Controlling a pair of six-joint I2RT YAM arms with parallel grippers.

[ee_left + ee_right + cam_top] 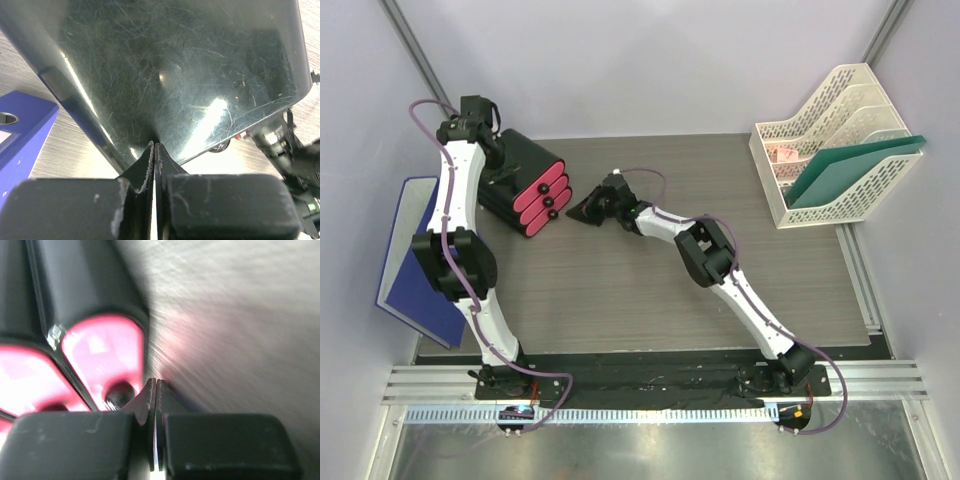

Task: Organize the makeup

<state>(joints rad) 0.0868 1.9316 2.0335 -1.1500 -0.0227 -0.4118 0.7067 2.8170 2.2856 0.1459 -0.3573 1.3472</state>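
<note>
Right wrist view showed the right gripper (155, 382) with its fingers pressed together and holding nothing. Its tip sat just beside the knob (119, 391) of a pink drawer (105, 347) at the lower left of the frame. Left wrist view showed the left gripper (154, 146) likewise pinched closed and empty, its tip at or just short of the glossy black box (175, 75) filling the upper frame. A blue binder (25, 120) lay at the left edge. From above, all three drawers looked pushed in. No makeup showed in any view, on the table (650, 290) or elsewhere. It was presumably hidden inside the box. The sorting seemed essentially finished, with only drawing the arms away remaining.
</note>
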